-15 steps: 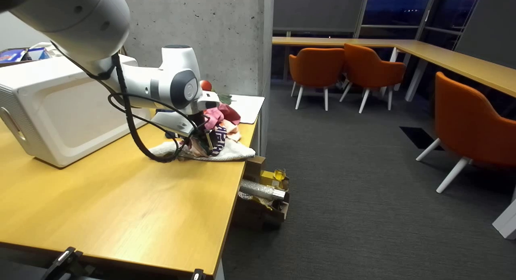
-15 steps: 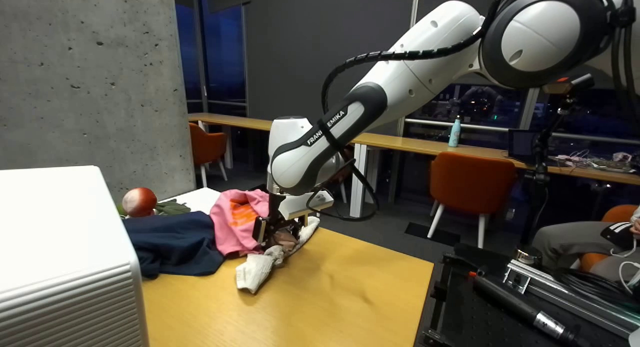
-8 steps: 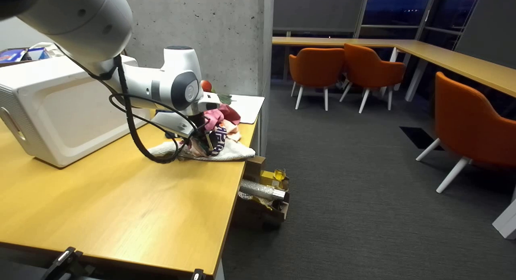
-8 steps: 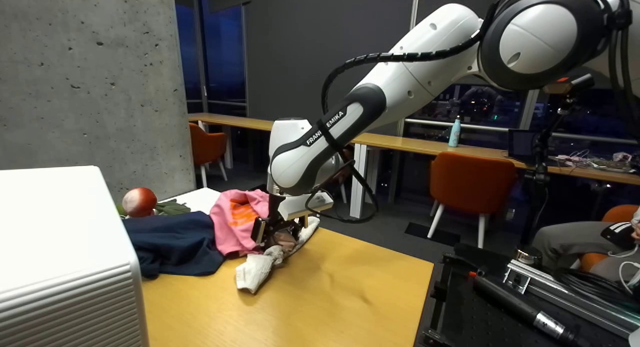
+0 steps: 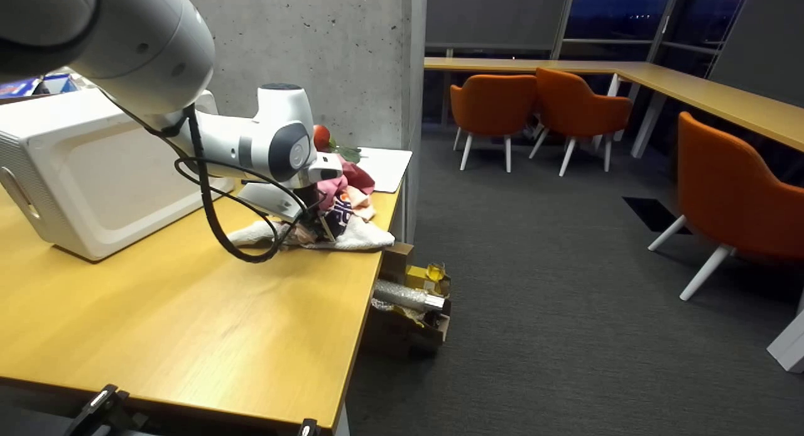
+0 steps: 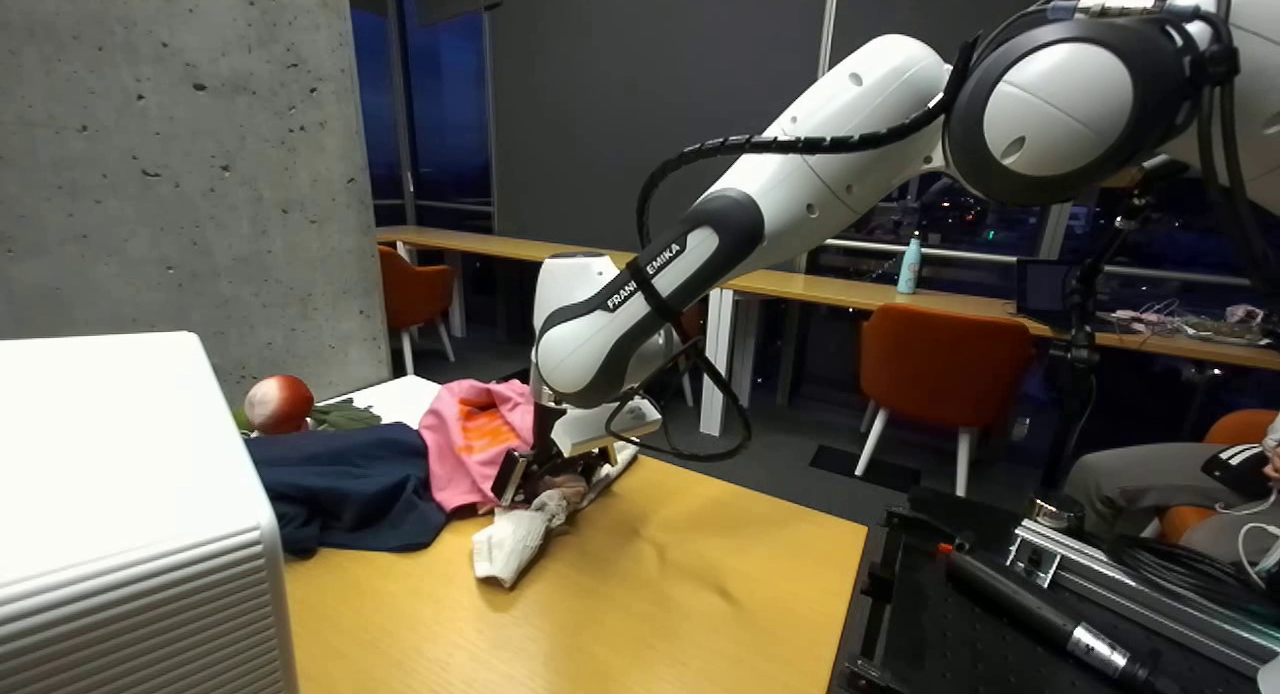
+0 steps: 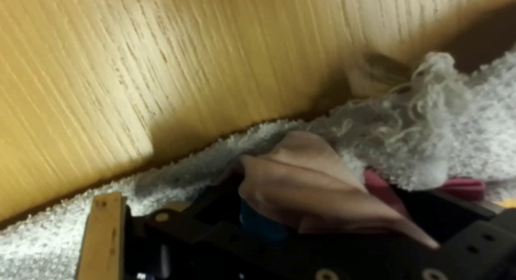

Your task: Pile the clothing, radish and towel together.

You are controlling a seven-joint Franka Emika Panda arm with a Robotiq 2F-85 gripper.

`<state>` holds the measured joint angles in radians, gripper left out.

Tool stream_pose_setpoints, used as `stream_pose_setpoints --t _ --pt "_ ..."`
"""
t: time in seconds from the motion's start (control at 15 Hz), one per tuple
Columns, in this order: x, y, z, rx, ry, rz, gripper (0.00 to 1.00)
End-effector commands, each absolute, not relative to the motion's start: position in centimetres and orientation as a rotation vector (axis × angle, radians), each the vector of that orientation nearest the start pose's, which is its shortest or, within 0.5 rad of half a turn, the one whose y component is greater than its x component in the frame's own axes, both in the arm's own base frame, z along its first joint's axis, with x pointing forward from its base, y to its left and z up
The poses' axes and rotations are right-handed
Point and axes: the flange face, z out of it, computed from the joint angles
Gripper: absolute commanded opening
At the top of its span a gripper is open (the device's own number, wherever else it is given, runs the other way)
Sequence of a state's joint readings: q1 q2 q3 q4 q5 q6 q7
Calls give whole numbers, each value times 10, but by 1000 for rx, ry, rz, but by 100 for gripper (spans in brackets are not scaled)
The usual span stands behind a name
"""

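A pink cloth with orange print point(image 6: 480, 429) and a navy cloth point(image 6: 350, 484) lie bunched together. The white towel point(image 6: 515, 544) lies beside and partly under them; it also shows in the wrist view point(image 7: 479, 126). A peach cloth point(image 7: 298, 183) bulges up between my gripper's parts. The radish point(image 6: 279, 404), red and white with green leaves, sits behind the navy cloth; it also shows in an exterior view point(image 5: 321, 137). My gripper point(image 6: 560, 471) points down into the cloth and towel, its fingers wide apart on either side of the peach cloth. Its fingertips are partly hidden by cloth.
A white box-shaped appliance point(image 6: 120, 454) stands on the wooden table point(image 6: 620, 594) beside the cloths. A white board point(image 5: 384, 166) lies behind the pile near the concrete wall. The table's edge runs close to the towel. A loose black cable point(image 5: 210, 216) hangs from the arm.
The arm and gripper have lowered slightly into the cloth, with the gripper tilting a little. The peach cloth and towel look pressed down slightly. The radish and navy cloth have not moved.
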<state>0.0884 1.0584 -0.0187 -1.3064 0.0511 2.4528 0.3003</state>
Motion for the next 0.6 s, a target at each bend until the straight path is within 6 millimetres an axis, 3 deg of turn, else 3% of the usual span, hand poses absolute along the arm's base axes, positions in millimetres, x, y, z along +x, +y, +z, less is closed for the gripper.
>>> stream_pose_setpoints --t 0.0,0.27,0.53 --pt "742 60 86 -3044 396 -87 66" --pt "746 64 96 -3043 387 -99 37" --pt "756 59 123 -3055 394 -125 8"
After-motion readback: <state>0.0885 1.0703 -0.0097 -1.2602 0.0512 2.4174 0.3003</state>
